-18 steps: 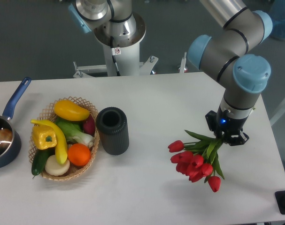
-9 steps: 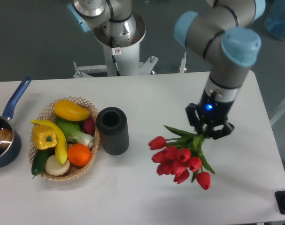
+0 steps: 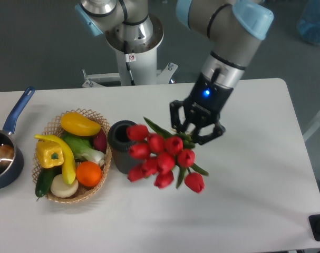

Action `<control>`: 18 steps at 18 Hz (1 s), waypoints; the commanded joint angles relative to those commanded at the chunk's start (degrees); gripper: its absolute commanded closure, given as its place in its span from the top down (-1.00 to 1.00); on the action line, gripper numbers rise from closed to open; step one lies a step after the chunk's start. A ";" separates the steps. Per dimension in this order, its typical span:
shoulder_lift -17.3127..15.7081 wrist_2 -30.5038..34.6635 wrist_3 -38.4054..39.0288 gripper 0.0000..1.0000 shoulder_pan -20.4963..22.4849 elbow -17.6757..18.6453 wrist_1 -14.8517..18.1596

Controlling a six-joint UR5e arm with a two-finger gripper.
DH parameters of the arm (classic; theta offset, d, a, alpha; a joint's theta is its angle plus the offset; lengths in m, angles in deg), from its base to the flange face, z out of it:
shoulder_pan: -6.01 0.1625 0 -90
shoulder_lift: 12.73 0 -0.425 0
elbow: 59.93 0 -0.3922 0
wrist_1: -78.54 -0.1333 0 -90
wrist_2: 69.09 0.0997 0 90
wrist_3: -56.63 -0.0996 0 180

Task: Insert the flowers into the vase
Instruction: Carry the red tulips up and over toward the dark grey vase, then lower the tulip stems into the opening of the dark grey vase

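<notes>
The flowers [image 3: 160,155], a bunch of red tulips with green stems, hang in the air with the heads pointing down and left. My gripper [image 3: 193,130] is shut on the stems, up and to the right of the heads. The vase [image 3: 121,143], a dark ribbed cylinder with a round mouth, stands upright on the white table just right of the basket. The leftmost tulip heads overlap the vase's right side and partly hide it. The stem ends are hidden inside the gripper.
A wicker basket [image 3: 56,125] with vegetables and fruit sits left of the vase, touching it. A blue-handled saucepan [image 3: 6,152] is at the table's left edge. The robot base [image 3: 132,42] stands behind the table.
My gripper has carried the flowers leftwards and slightly up across the table, from the right side to right beside the vase. The vase and basket have not moved.
</notes>
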 joint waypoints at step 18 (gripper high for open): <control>-6.77 -21.99 -9.83 -1.00 1.06 13.89 0.00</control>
